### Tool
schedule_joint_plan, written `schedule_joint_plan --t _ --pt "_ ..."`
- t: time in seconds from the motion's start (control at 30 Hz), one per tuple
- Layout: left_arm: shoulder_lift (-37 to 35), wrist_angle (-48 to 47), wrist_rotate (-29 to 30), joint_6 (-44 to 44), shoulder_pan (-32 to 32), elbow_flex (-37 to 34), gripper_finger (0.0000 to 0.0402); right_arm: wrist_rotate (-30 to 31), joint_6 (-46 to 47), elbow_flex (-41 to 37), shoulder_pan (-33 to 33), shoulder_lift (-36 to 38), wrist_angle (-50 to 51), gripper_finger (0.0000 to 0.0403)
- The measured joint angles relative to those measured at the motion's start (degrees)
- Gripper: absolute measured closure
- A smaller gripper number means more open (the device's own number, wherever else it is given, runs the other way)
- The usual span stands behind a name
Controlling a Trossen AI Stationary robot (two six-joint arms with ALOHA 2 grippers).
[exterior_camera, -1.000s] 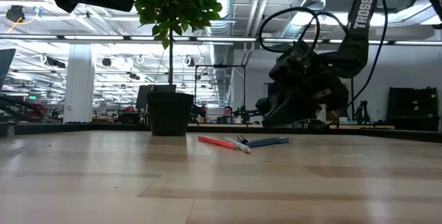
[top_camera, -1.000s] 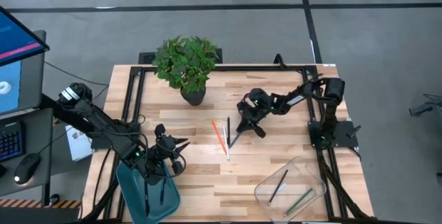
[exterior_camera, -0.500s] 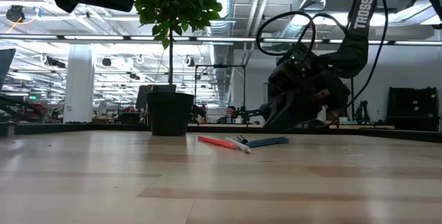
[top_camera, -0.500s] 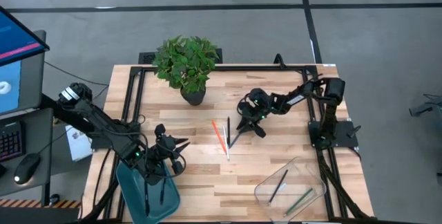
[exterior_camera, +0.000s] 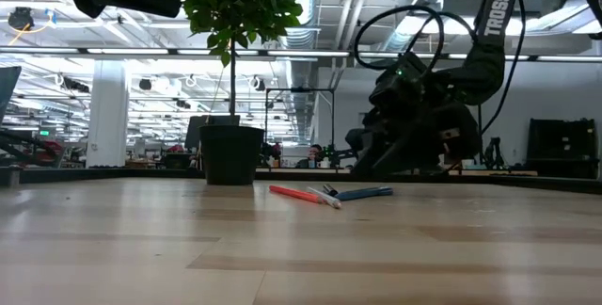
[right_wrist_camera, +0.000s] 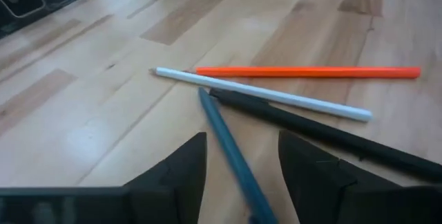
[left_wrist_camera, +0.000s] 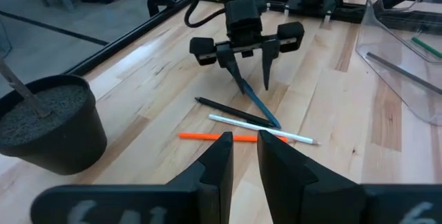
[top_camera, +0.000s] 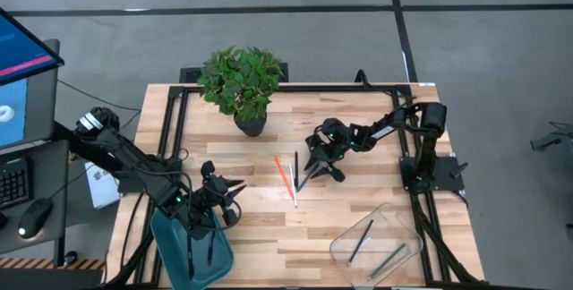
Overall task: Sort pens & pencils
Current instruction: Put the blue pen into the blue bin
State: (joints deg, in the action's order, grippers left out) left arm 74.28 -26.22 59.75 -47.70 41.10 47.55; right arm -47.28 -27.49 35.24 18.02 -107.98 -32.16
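Inside clear bin, two pencils.

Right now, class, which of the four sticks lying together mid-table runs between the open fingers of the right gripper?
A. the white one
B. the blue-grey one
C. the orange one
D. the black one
B: in the right wrist view the blue-grey stick runs between the two spread fingers of the right gripper, while the orange, white and black sticks lie beyond them.

The blue-grey pencil runs out of sight between the end effector's fingers
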Motion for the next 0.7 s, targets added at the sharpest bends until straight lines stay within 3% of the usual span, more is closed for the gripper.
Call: schedule_joint_plan --t 0.7 --pt "0.0 0.12 0.0 -0.04 -0.01 0.0 0.0342 1.04 -9.21 -0.02 2.18 0.0 5.77 0.0233"
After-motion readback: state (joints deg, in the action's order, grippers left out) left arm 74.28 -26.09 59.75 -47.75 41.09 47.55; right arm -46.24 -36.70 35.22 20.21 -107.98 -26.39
